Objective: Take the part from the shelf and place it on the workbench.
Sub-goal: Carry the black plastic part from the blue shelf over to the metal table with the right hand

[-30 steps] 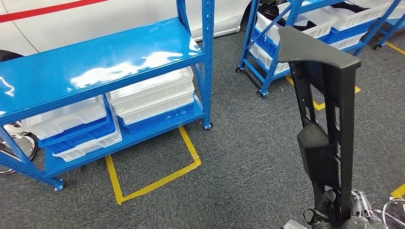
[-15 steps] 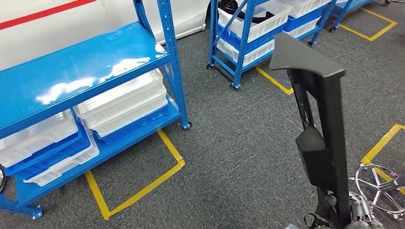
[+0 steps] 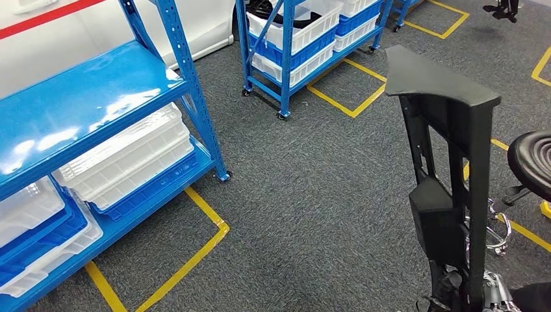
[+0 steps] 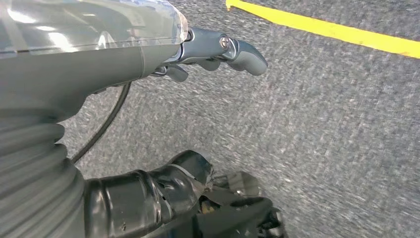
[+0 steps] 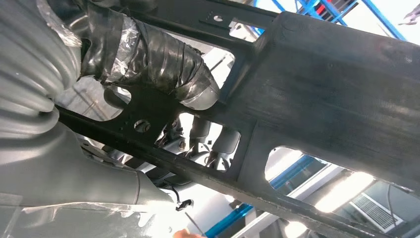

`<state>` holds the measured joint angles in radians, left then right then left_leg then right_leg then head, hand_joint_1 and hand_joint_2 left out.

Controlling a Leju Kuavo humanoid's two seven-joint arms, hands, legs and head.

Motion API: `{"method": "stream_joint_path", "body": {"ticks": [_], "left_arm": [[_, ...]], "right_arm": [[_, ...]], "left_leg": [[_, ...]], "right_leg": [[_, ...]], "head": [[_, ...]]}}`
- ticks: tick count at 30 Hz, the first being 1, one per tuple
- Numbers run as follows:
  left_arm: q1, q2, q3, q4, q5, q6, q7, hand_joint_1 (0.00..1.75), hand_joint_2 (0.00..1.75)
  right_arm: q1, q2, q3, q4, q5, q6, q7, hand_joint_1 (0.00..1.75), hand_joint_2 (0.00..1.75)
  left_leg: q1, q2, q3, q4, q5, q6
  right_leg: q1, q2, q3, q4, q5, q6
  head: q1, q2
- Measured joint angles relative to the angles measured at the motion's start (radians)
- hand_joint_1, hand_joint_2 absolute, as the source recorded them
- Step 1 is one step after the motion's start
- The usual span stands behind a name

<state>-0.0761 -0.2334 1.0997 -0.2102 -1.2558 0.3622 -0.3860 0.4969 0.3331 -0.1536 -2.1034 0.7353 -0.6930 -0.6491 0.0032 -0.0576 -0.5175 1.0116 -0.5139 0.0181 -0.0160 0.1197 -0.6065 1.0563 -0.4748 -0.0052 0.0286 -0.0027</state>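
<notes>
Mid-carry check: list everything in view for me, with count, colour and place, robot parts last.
Part: one, black, long frame with cut-outs, held upright at the robot's right.
Near shelf: one, blue, at left, glossy top deck.
Crates: several, white and blue, stacked on the near shelf's bottom deck.
Far shelf: one, blue, on wheels, holding white and blue crates.
Floor tape: yellow lines on grey carpet.
Stool: one, black seat, chrome base, at right edge.
Vehicle body: white with red stripe, behind the near shelf.
Left hand: grey, holds nothing, hanging over carpet.
Right hand: grips the part.
</notes>
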Motion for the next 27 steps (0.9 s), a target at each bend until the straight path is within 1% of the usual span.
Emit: {"method": "stream_joint_path", "body": {"ticks": [1,2,3,4,5,6,7,8,9,10,11,12,13,14,15,16,17,18,19,20,21,22,23,24,25,26,27], "left_arm": [[0.000,0.000,0.000,0.000,0.002,-0.002,-0.002,0.00,1.75],[0.000,0.000,0.000,0.000,0.003,-0.004,-0.005,0.00,1.75],[0.001,0.000,0.001,0.000,0.005,-0.008,-0.008,0.00,1.75],[0.002,0.000,0.001,0.000,0.006,-0.010,-0.011,0.00,1.75],[0.003,0.000,0.001,0.000,0.007,-0.012,-0.012,0.00,1.75],[0.004,0.000,0.001,0.000,0.007,-0.013,-0.013,0.00,1.75],[0.004,0.000,0.001,0.000,0.007,-0.013,-0.013,0.00,1.75],[0.004,0.000,0.001,0.000,0.007,-0.013,-0.013,0.00,1.75],[0.004,0.000,0.002,0.000,0.007,-0.013,-0.013,0.00,1.75],[0.003,0.000,0.002,0.000,0.007,-0.013,-0.013,0.00,1.75],[0.002,0.000,0.002,0.000,0.007,-0.013,-0.014,0.00,1.75],[0.002,0.000,0.002,0.000,0.007,-0.013,-0.014,0.00,1.75],[0.001,0.000,0.002,0.000,0.007,-0.014,-0.015,0.00,1.75],[0.000,0.001,0.002,0.000,0.007,-0.014,-0.015,0.00,1.75],[-0.001,0.001,0.002,0.000,0.007,-0.014,-0.015,0.00,1.75],[-0.002,0.001,0.002,0.000,0.007,-0.014,-0.015,0.00,1.75],[-0.003,0.001,0.002,0.000,0.007,-0.014,-0.016,0.00,1.75],[-0.002,0.001,0.002,0.000,0.007,-0.014,-0.016,0.00,1.75],[-0.002,0.001,0.002,0.000,0.008,-0.014,-0.017,0.00,1.75],[-0.001,0.001,0.002,0.000,0.008,-0.015,-0.018,0.00,1.75],[0.000,0.001,0.002,0.000,0.008,-0.016,-0.020,0.00,1.75],[0.001,0.001,0.002,0.000,0.008,-0.017,-0.022,0.00,1.75],[0.002,0.001,0.002,0.000,0.008,-0.018,-0.023,0.00,1.75],[0.002,0.001,0.002,0.000,0.008,-0.020,-0.024,0.00,1.75],[0.002,0.001,0.002,0.000,0.009,-0.021,-0.025,0.00,1.75],[0.002,0.001,0.002,0.000,0.009,-0.022,-0.025,0.00,1.75],[0.001,0.001,0.002,0.000,0.009,-0.023,-0.025,0.00,1.75]], "right_arm": [[0.002,0.000,-0.002,-0.001,0.000,0.000,0.000,1.75,1.75],[0.003,0.001,-0.004,-0.002,0.000,0.000,-0.001,1.75,1.75],[0.003,0.001,-0.005,-0.003,0.000,0.000,-0.002,1.75,1.75],[0.003,0.001,-0.006,-0.004,0.000,0.000,-0.003,1.75,1.75],[0.002,0.001,-0.007,-0.004,-0.001,0.000,-0.003,1.75,1.75],[0.002,0.001,-0.008,-0.004,-0.002,0.000,-0.003,1.75,1.75],[0.003,0.001,-0.010,-0.004,-0.004,0.000,-0.003,1.75,1.75],[0.003,0.001,-0.012,-0.004,-0.006,0.000,-0.004,1.75,1.75],[0.003,0.001,-0.014,-0.005,-0.007,0.000,-0.004,1.75,1.75],[0.003,0.001,-0.015,-0.005,-0.007,0.000,-0.005,1.75,1.75],[0.003,0.001,-0.015,-0.006,-0.007,0.000,-0.005,1.75,1.75],[0.003,0.001,-0.015,-0.007,-0.007,0.000,-0.006,1.75,1.75],[0.003,0.001,-0.015,-0.007,-0.007,0.000,-0.006,1.75,1.75],[0.003,0.001,-0.015,-0.008,-0.008,0.000,-0.006,1.75,1.75],[0.004,0.001,-0.016,-0.009,-0.009,0.000,-0.006,1.75,1.75],[0.005,0.001,-0.017,-0.010,-0.010,0.000,-0.007,1.75,1.75],[0.005,0.001,-0.017,-0.012,-0.012,0.000,-0.007,1.75,1.75],[0.004,0.002,-0.018,-0.014,-0.013,0.000,-0.008,1.75,1.75],[0.004,0.002,-0.019,-0.015,-0.014,0.000,-0.009,1.75,1.75],[0.003,0.003,-0.019,-0.016,-0.016,0.000,-0.010,1.75,1.75],[0.002,0.005,-0.020,-0.016,-0.018,0.000,-0.012,1.75,1.75],[0.002,0.006,-0.020,-0.015,-0.020,0.000,-0.015,1.75,1.75],[0.001,0.006,-0.020,-0.015,-0.021,0.000,-0.017,1.75,1.75],[0.001,0.006,-0.020,-0.015,-0.023,0.000,-0.018,1.75,1.75],[0.001,0.006,-0.020,-0.015,-0.023,0.000,-0.019,1.75,1.75],[0.000,0.006,-0.021,-0.015,-0.023,0.000,-0.019,1.75,1.75],[-0.001,0.006,-0.021,-0.015,-0.023,0.000,-0.019,1.75,1.75]], "left_leg": [[0.001,0.012,0.002,-0.008,0.006,0.006],[0.003,0.025,0.004,-0.016,0.012,0.012],[0.004,0.038,0.005,-0.023,0.016,0.017],[0.001,0.052,0.005,-0.025,0.017,0.021],[-0.001,0.065,0.003,-0.024,0.017,0.023],[-0.002,0.080,0.002,-0.023,0.016,0.023],[-0.003,0.094,0.002,-0.023,0.015,0.024],[-0.003,0.107,0.002,-0.022,0.014,0.023],[-0.003,0.119,0.002,-0.021,0.012,0.021],[-0.002,0.129,0.004,-0.019,0.009,0.018],[-0.004,0.138,0.005,-0.016,0.006,0.014],[-0.006,0.146,0.006,-0.012,0.002,0.009],[-0.008,0.153,0.006,-0.009,-0.001,0.004],[-0.010,0.159,0.008,-0.008,-0.003,-0.001],[-0.009,0.167,0.010,-0.007,-0.004,-0.006],[-0.007,0.166,0.011,-0.005,-0.008,-0.011],[-0.005,0.153,0.008,0.006,-0.019,-0.017],[-0.002,0.131,-0.003,0.034,-0.041,-0.021],[0.000,0.105,-0.025,0.083,-0.072,-0.025],[0.001,0.084,-0.054,0.149,-0.106,-0.027],[0.002,0.073,-0.086,0.217,-0.134,-0.027],[0.002,0.069,-0.108,0.264,-0.144,-0.027],[0.002,0.067,-0.116,0.276,-0.134,-0.026],[0.002,0.063,-0.105,0.248,-0.105,-0.023],[0.002,0.053,-0.078,0.186,-0.064,-0.019],[0.002,0.031,-0.049,0.118,-0.031,-0.014],[0.003,0.010,-0.025,0.058,-0.010,-0.011]], "right_leg": [[0.001,-0.011,-0.004,0.005,-0.004,0.004],[0.004,-0.032,-0.013,0.024,-0.020,0.008],[0.006,-0.059,-0.030,0.062,-0.045,0.010],[0.006,-0.085,-0.055,0.116,-0.078,0.012],[0.005,-0.098,-0.082,0.177,-0.109,0.015],[0.003,-0.105,-0.103,0.226,-0.128,0.018],[0.001,-0.109,-0.112,0.251,-0.131,0.020],[-0.001,-0.113,-0.103,0.239,-0.117,0.022],[-0.002,-0.121,-0.075,0.194,-0.090,0.024],[-0.004,-0.136,-0.037,0.126,-0.061,0.026],[-0.001,-0.157,-0.002,0.064,-0.042,0.025],[0.000,-0.170,0.022,0.019,-0.030,0.021],[0.003,-0.179,0.032,-0.004,-0.029,0.016],[0.007,-0.176,0.031,-0.006,-0.031,0.010],[0.007,-0.165,0.029,-0.008,-0.028,0.004],[0.006,-0.156,0.029,-0.011,-0.027,-0.001],[0.005,-0.147,0.029,-0.014,-0.024,-0.007],[0.003,-0.138,0.029,-0.016,-0.021,-0.013],[0.002,-0.129,0.029,-0.018,-0.019,-0.018],[0.002,-0.118,0.028,-0.018,-0.018,-0.021],[0.004,-0.107,0.027,-0.017,-0.017,-0.023],[0.005,-0.095,0.027,-0.017,-0.017,-0.024],[0.006,-0.081,0.028,-0.017,-0.017,-0.024],[0.006,-0.068,0.030,-0.016,-0.016,-0.024],[0.006,-0.055,0.031,-0.016,-0.016,-0.024],[0.006,-0.043,0.032,-0.014,-0.016,-0.023],[0.006,-0.031,0.029,-0.012,-0.015,-0.020]], "head": [[0.000,0.000],[0.001,0.000],[0.001,0.000],[0.002,0.000],[0.002,0.000],[0.002,0.000],[0.002,0.000],[0.002,0.000],[0.002,0.000],[0.002,0.000],[0.002,0.000],[0.002,0.000],[0.002,0.000],[0.001,0.000],[0.001,0.000],[0.001,0.000],[0.001,0.000],[0.001,0.000],[0.001,0.000],[0.001,0.000],[0.001,0.000],[0.001,0.000],[0.001,0.000],[0.001,0.000],[0.001,0.000],[0.001,0.000],[0.001,0.000]]}}
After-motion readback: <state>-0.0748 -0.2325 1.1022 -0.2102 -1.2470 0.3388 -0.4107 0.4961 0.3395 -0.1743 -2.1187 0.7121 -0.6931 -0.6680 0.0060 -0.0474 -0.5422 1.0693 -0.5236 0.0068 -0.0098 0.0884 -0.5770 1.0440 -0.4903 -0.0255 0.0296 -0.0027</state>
